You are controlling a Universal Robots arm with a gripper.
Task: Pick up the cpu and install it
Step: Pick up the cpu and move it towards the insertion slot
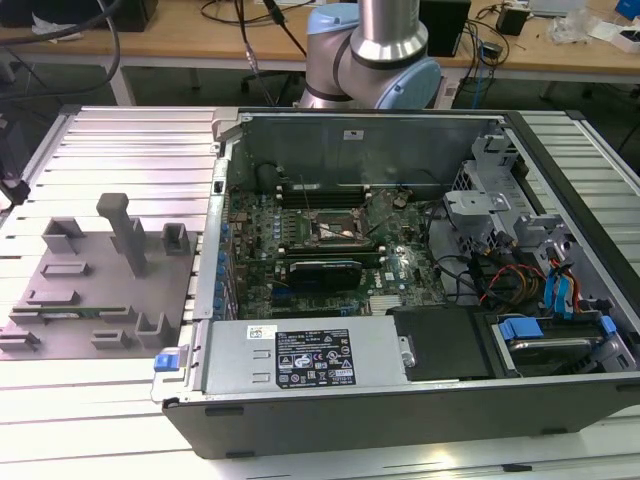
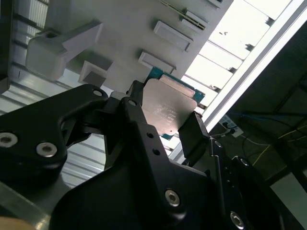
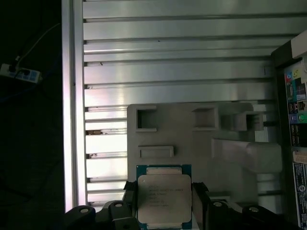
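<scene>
gripper (image 3: 164, 200); clamped on cpu (image 3: 164, 194); near grey fixture plate (image 3: 192, 143)

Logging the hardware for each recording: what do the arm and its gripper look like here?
In the exterior view the arm is a silvery metal tube with rounded light-blue joint caps. In the second wrist view the gripper is matte black, built from angular linked plates fastened with silver screws, and it ends in two blocky black fingers.

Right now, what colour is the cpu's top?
The cpu top is silvery-grey, with a teal board rim; clearest in the first wrist view.
</scene>
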